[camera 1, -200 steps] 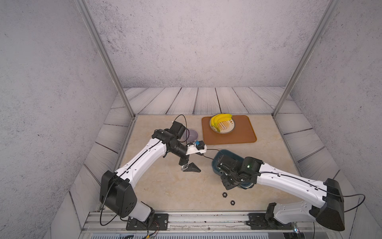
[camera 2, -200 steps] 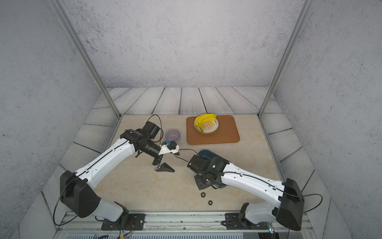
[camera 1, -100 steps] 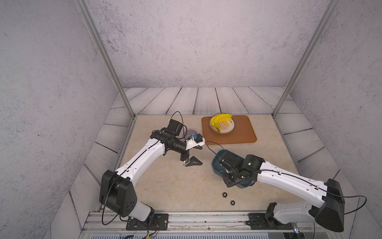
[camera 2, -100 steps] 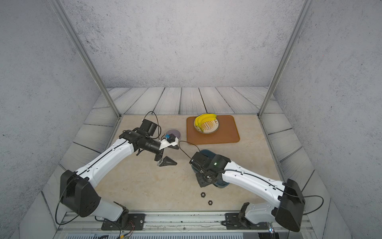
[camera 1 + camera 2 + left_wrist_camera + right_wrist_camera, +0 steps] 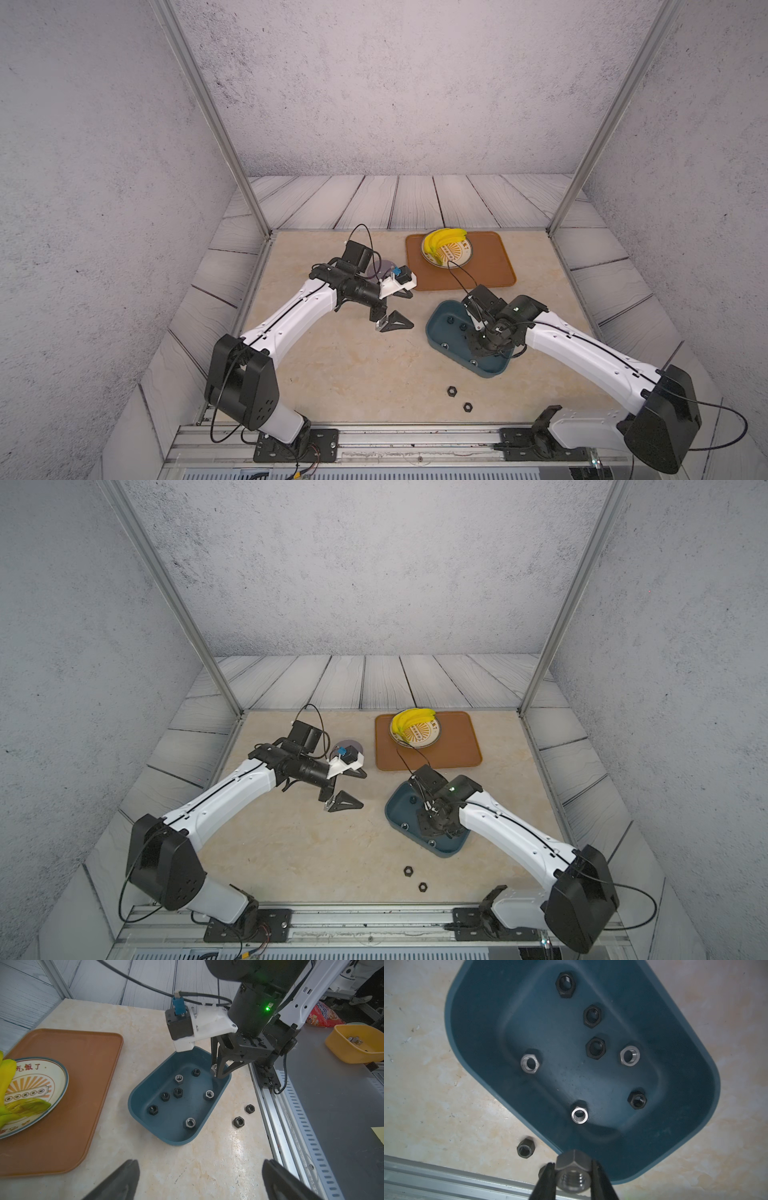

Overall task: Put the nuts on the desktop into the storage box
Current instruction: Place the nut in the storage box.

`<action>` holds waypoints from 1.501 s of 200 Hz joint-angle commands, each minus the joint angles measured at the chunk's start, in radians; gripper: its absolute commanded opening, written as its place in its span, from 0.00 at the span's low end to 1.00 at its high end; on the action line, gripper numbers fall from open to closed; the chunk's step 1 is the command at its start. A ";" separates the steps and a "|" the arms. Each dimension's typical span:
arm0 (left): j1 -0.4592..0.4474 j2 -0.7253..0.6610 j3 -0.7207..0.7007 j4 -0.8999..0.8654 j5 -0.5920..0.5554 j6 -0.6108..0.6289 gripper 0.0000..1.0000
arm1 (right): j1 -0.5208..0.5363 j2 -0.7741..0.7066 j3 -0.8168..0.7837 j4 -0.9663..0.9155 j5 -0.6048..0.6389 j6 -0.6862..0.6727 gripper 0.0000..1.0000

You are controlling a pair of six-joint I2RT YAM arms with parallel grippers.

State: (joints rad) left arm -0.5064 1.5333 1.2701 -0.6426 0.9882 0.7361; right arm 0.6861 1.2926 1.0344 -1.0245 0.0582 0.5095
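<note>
The dark teal storage box [image 5: 490,375] [image 5: 444,854] sits on the beige desktop [image 5: 353,365] at front right, with several black and silver nuts [image 5: 178,1092] [image 5: 596,1047] inside. Two black nuts [image 5: 452,390] [image 5: 422,886] lie on the desktop just in front of the box. My right gripper [image 5: 572,1167] [image 5: 217,1073] is shut on a silver nut [image 5: 572,1177] and hangs over the near end of the box [image 5: 675,1064]. To the left of the box [image 5: 166,1124], my left gripper [image 5: 409,311] [image 5: 361,789] [image 5: 200,1167] stands wide open over bare desktop, holding nothing.
An orange-brown tray [image 5: 490,270] with a plate of bananas [image 5: 446,247] lies at the back. A lilac bowl [image 5: 384,266] is partly hidden behind the left wrist. A metal rail [image 5: 374,432] runs along the front edge.
My right gripper has carried the silver nut from the box's left edge to over the box. The left arm has moved slightly toward the back, still open.
</note>
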 commanded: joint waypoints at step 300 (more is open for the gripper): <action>-0.208 0.244 -0.022 0.195 -0.051 -0.091 0.98 | -0.260 0.301 -0.124 0.241 0.047 -0.073 0.32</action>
State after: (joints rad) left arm -0.7074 1.7664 1.2537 -0.4580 0.9306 0.6479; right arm 0.4324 1.5795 0.9077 -0.7868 0.0856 0.4347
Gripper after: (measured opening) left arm 0.984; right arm 0.302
